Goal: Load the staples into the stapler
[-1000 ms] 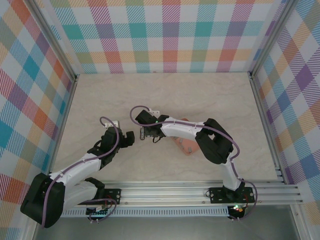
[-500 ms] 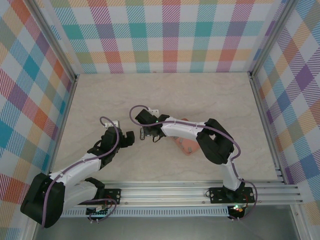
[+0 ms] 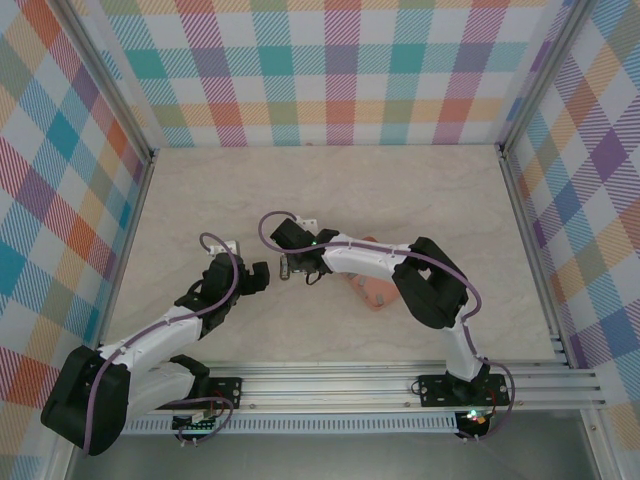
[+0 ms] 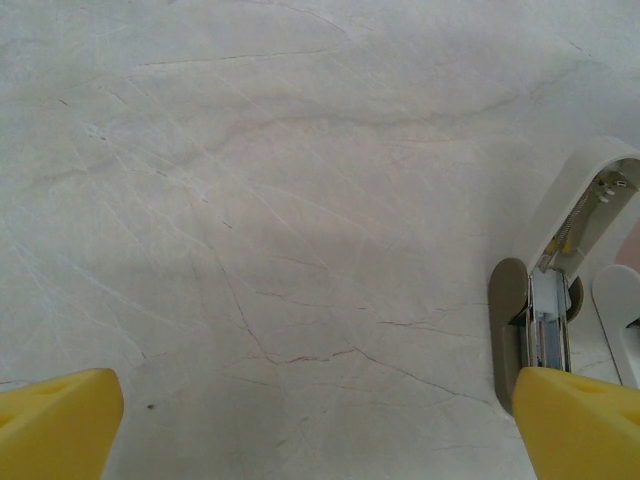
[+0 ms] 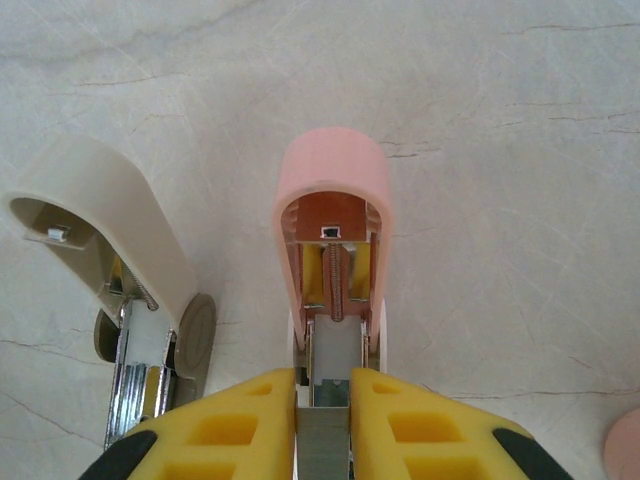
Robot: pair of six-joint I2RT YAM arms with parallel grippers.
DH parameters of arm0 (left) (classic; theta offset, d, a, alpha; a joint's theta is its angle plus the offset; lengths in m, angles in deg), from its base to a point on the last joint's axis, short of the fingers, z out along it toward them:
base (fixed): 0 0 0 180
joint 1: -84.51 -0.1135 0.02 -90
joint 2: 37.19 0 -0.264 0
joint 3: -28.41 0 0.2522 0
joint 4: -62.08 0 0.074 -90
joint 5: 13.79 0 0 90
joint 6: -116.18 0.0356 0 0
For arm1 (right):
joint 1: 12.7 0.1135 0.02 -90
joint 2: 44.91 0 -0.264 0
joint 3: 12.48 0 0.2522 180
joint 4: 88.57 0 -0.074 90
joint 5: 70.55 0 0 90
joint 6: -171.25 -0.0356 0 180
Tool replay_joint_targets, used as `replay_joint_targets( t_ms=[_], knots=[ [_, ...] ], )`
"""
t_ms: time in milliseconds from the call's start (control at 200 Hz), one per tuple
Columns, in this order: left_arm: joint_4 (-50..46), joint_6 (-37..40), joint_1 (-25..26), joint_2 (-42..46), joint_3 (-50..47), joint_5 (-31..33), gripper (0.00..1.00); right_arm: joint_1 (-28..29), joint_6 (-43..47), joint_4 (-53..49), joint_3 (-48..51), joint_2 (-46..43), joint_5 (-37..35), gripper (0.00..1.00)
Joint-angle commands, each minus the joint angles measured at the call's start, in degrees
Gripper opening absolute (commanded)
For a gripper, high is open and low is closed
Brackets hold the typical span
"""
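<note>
The pale table (image 3: 200, 200) lies under both arms. The left gripper (image 4: 320, 430) is spread wide with nothing in it, left of the cream stapler (image 5: 110, 210). The right gripper (image 5: 323, 400) is pinched nearly closed on a thin grey strip, which looks like the staples (image 5: 322, 450). The strip sits at the near end of the pink stapler (image 5: 332, 170). Both staplers lie side by side with their tops flipped open. A pink tray (image 3: 375, 292) peeks out on the right.

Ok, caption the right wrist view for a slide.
Right gripper holds staples at open pink stapler, cream stapler beside.
</note>
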Motion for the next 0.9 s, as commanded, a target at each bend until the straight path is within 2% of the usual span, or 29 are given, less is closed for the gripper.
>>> replay_joint_targets(
  t_ms=[0,410,895],
  knots=[
    [0.4,1.1,-0.4,-0.5,1.5,0.8,1.00,-0.2,1.4,-0.7,0.7,-1.6,-1.6,0.20],
    [0.6,1.2,-0.5,-0.8,1.9,0.7,1.00,-0.2,4.0,0.9,1.5,-1.5,-1.3,0.19],
    [0.4,1.3,-0.5,-0.8,1.9,0.6,1.00,0.0,2.7,2.7,2.4,-3.2,0.3,0.19]
  ],
)
